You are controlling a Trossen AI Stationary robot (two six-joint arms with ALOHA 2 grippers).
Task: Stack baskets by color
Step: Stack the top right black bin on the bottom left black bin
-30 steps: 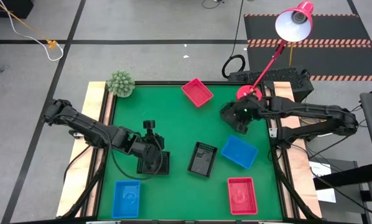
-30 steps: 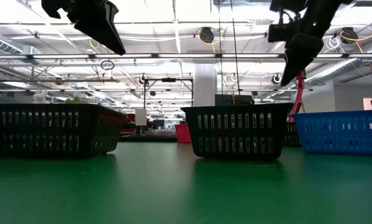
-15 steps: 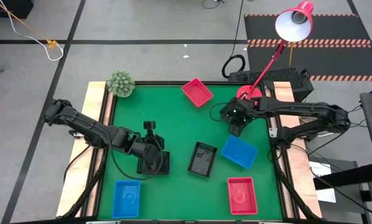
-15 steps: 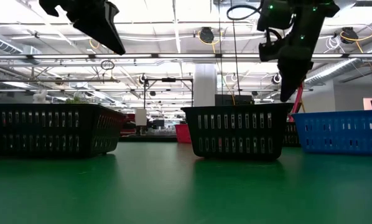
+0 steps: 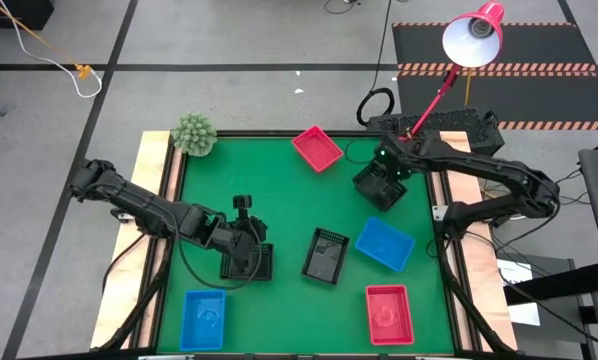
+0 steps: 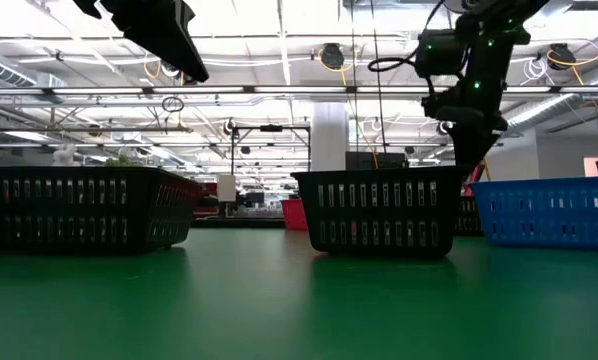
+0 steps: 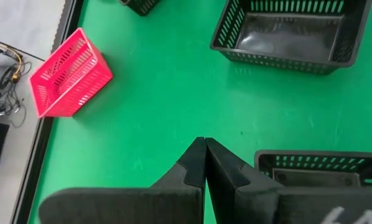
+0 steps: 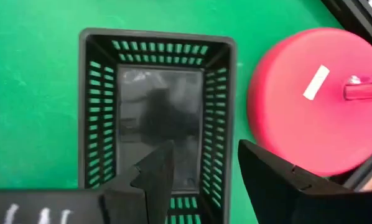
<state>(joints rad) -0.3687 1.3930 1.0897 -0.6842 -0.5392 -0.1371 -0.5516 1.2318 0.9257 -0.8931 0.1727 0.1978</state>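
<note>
Hovering with jaws spread and empty, the right gripper [image 8: 201,180] straddles the black basket's [image 8: 158,115] wall below; descending crooked could shove it against the lamp base [image 8: 316,102] alongside.

The right gripper [image 5: 388,172] hangs over a black basket [image 5: 380,187] near the lamp base [image 5: 411,143].

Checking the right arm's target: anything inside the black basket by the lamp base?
Nothing shows inside the black basket: bare floor, beside the lamp base. The open right claw covers its near end, so that part is unseen.
</note>
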